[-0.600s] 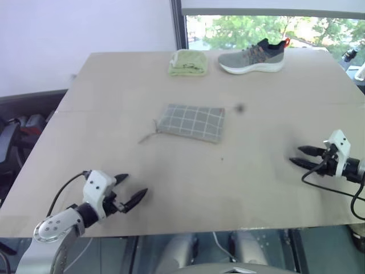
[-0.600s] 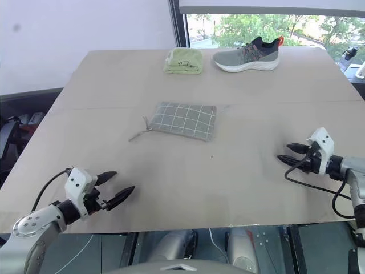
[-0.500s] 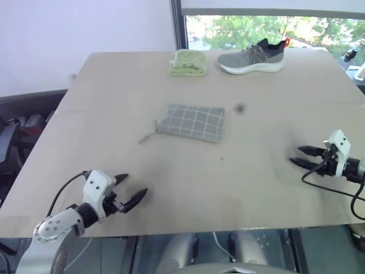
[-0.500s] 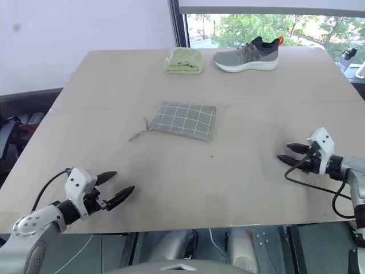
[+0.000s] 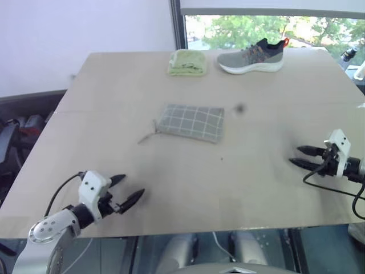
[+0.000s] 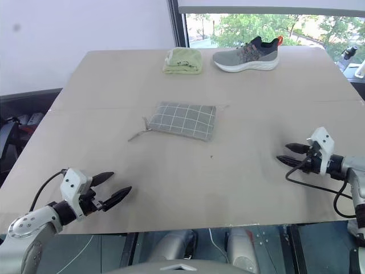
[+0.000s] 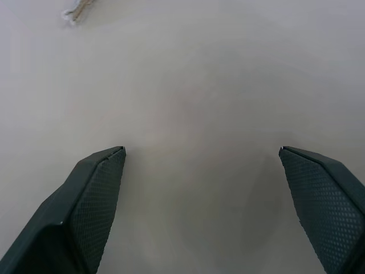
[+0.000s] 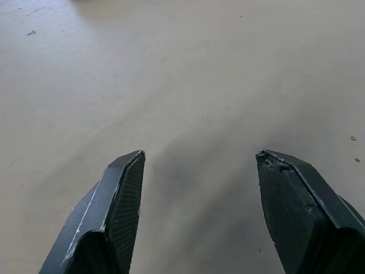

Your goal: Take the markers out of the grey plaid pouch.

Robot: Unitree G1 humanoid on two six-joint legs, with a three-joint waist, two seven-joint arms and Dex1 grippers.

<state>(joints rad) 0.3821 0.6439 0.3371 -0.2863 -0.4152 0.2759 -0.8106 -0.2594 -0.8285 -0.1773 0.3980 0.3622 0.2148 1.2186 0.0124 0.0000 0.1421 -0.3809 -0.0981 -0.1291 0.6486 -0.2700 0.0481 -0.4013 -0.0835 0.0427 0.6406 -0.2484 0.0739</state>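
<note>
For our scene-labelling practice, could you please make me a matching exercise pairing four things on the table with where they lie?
Things:
1. grey plaid pouch
2. green cloth
3. shoe
4. left gripper

Places:
A. far edge, by the window, right of the cloth
B. near edge, open over bare table
C. middle of the table, cord trailing left
D. far edge, left of the shoe

Pairs: 1-C, 2-D, 3-A, 4-B
</note>
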